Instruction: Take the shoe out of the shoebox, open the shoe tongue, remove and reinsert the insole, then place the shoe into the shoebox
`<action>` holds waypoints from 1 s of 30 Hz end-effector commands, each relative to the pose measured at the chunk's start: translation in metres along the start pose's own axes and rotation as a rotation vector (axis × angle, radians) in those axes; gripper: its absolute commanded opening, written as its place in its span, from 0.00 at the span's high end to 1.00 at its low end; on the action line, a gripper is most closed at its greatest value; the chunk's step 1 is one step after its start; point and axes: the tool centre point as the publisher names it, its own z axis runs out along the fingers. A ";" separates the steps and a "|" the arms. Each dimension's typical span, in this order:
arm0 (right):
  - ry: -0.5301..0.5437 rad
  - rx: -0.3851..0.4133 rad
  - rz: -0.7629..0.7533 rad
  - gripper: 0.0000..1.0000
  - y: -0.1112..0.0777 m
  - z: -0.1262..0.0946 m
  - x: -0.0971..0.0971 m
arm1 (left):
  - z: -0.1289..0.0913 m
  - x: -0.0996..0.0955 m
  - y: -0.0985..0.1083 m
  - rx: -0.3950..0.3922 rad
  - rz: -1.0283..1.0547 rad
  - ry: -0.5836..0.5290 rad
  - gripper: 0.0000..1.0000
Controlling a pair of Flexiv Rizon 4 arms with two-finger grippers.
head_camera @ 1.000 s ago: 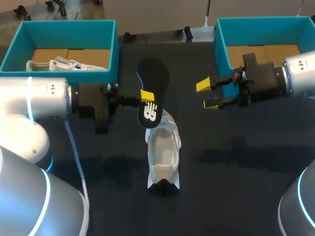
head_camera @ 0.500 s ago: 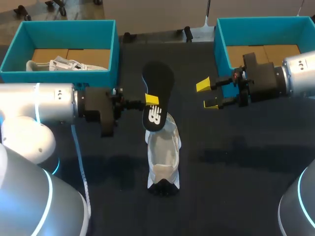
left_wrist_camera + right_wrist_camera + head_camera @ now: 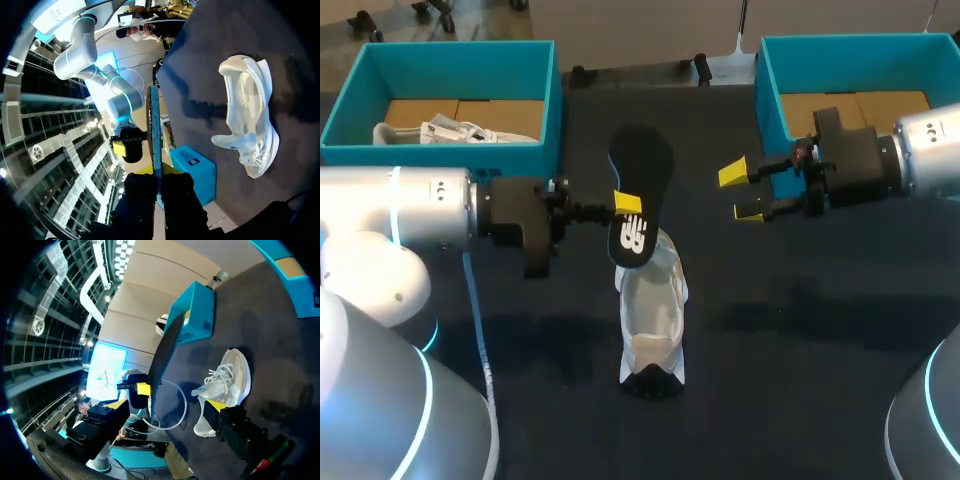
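A white shoe [image 3: 652, 315] lies on the dark table, toe toward the far edge; it shows too in the left wrist view [image 3: 250, 125] and the right wrist view [image 3: 225, 380]. Above its toe hangs the black insole [image 3: 642, 190], tilted, with my left gripper [image 3: 627, 205] shut on its edge. The left wrist view has the insole [image 3: 156, 130] edge-on between that gripper's [image 3: 159, 176] fingers. My right gripper [image 3: 745, 193] stands open, empty, to the right of the insole and in front of the right shoebox [image 3: 770, 90]. In the right wrist view its [image 3: 167, 407] yellow tips frame the insole [image 3: 165, 352].
A teal shoebox [image 3: 548, 95] at the back left holds another white shoe [image 3: 455, 130]. The right teal shoebox shows only its cardboard floor. A pale cable [image 3: 480, 340] runs along the table under my left arm.
My left arm has carried the insole a little to the right, over the shoe's toe; in the last half second it hardly moved. The right arm is still.
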 end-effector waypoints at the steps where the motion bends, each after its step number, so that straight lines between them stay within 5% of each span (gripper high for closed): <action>1: -0.002 -0.002 0.001 0.00 0.000 0.001 0.000 | 0.001 0.000 -0.001 -0.003 0.002 0.001 1.00; 18: -0.004 -0.026 0.024 0.00 0.010 0.016 0.006 | 0.001 0.000 -0.001 -0.003 0.002 0.001 1.00; 30: 0.071 0.010 0.074 0.00 0.028 0.056 0.003 | 0.001 0.000 -0.001 -0.003 0.002 0.001 1.00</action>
